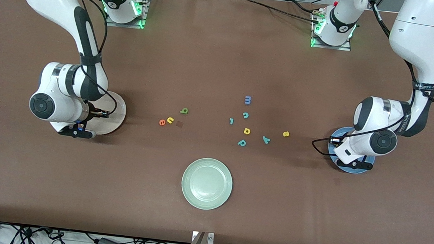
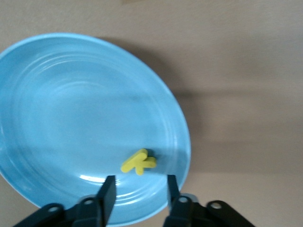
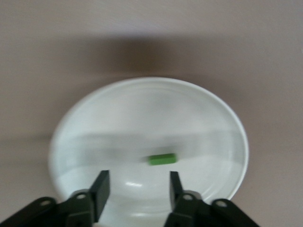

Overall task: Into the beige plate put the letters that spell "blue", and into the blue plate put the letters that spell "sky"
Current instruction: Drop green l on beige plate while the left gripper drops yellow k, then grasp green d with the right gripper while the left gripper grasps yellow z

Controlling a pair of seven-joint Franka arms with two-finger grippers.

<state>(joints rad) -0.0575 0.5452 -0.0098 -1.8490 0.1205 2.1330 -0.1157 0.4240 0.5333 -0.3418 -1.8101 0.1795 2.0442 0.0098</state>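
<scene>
yellow "k" (image 2: 138,162) is seen lying in the blue plate (image 2: 57,118) under the left end effector (image 2: 138,194), parted, empty; green "l" (image 3: 162,159) under the right end effector (image 3: 137,191), likewise; either could be nudged on retreat.

Matt brown worktop (image 1: 223,51), glossy glazed blue plate (image 2: 57,94), glossy pale beige plate (image 3: 142,109), matt foam-like letters, matt black fingers (image 2: 108,195)

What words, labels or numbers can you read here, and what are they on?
"m": blue toy letter.
"c": teal toy letter.
"e": orange toy letter.
"u": yellow toy letter.
"k": yellow letter lying in the blue plate.
Print on the left arm's black strap: too blurred to read.
</scene>
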